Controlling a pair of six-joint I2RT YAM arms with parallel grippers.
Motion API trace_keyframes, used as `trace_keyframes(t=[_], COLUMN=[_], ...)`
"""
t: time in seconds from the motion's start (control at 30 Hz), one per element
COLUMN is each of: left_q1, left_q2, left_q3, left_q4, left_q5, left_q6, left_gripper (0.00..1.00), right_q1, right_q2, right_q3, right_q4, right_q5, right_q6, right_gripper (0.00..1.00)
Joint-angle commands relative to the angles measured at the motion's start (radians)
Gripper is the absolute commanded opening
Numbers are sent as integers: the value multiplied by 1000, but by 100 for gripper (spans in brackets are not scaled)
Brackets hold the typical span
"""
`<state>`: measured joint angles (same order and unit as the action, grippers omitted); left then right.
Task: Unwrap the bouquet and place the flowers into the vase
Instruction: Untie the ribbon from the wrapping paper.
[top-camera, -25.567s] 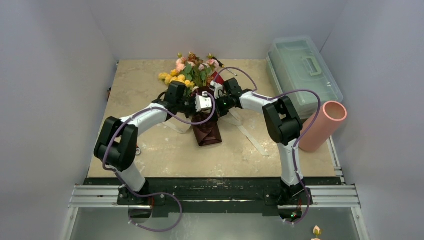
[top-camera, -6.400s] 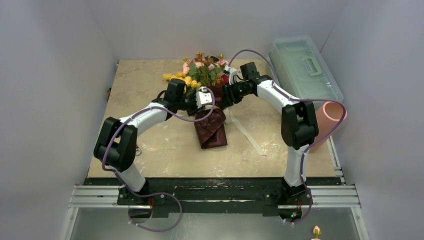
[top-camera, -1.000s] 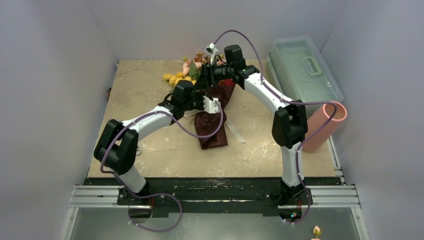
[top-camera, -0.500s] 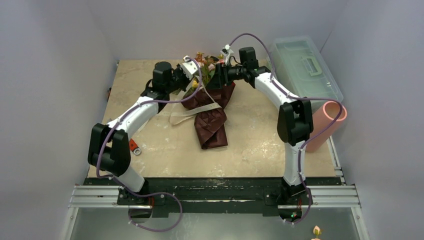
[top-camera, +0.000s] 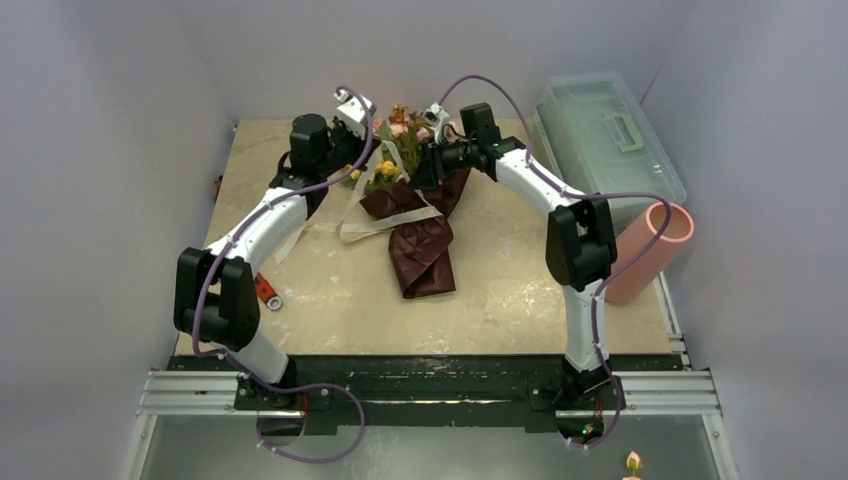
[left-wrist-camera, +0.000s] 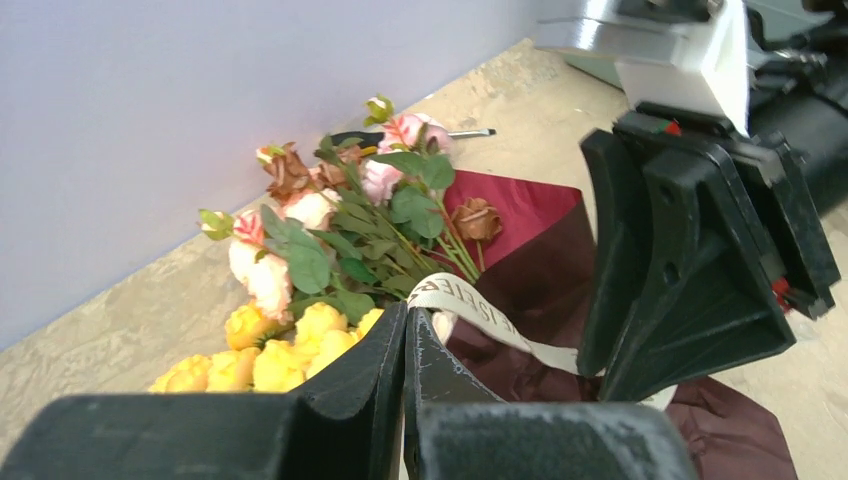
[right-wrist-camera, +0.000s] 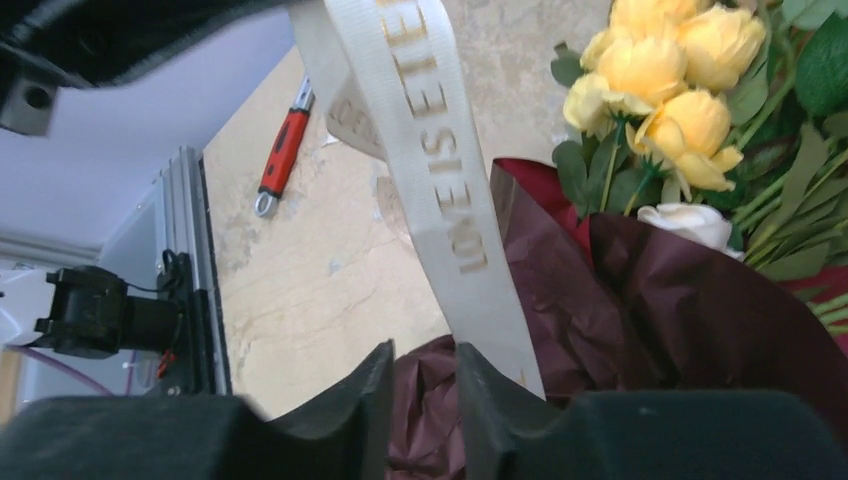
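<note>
Ribbon (left-wrist-camera: 470, 300) is the governing item. My left pincer (left-wrist-camera: 405, 330) is closed flat on its cream band, raised over the far left of the table (top-camera: 300, 290). The band runs down and to the right from the pads to the bouquet (top-camera: 405, 190). My right pincer (right-wrist-camera: 422, 355) sits at the bouquet's right flank, its fingers a narrow gap apart with dark red paper (right-wrist-camera: 650, 300) showing in the gap; I cannot tell whether it is clamped. The bouquet lies on the table at centre-far, long axis running far to near: flowers (left-wrist-camera: 330, 260) toward the back wall, paper tail toward the bases. Judgement: the band should be drawn off to the left, across that axis, while the right side steadies the bundle; the left arm is the nearer one to the band's free run. The vase (top-camera: 650, 250) is well apart at the right edge, upright, nearer the right arm. Surface: flat, stone-patterned, matte. Room: the back wall is close behind the blooms, a clear box (top-camera: 600, 140) lies far right, and a red wrench (top-camera: 265, 293) lies near left; the side wall limits leftward travel.
</note>
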<state>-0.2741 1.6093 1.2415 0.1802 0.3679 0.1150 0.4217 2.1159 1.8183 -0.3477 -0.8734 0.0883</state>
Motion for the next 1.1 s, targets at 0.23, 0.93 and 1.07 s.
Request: trace_keyframes(t=[0.23, 0.93, 1.07], left_q1=[101, 309, 314], left_q2=[-66, -305, -365], left_q3=[58, 82, 84], left_q4=[79, -300, -475], left_q5=[96, 436, 475], left_q6=[-243, -129, 42], left_gripper=[0, 0, 0], right_q1=[15, 6, 4], right_q2=[32, -5, -3], right_q3=[179, 185, 189], right_q4=[19, -1, -32], right_q5=[-13, -78, -75], right_q6=[12, -18, -46], right_gripper=[0, 17, 19])
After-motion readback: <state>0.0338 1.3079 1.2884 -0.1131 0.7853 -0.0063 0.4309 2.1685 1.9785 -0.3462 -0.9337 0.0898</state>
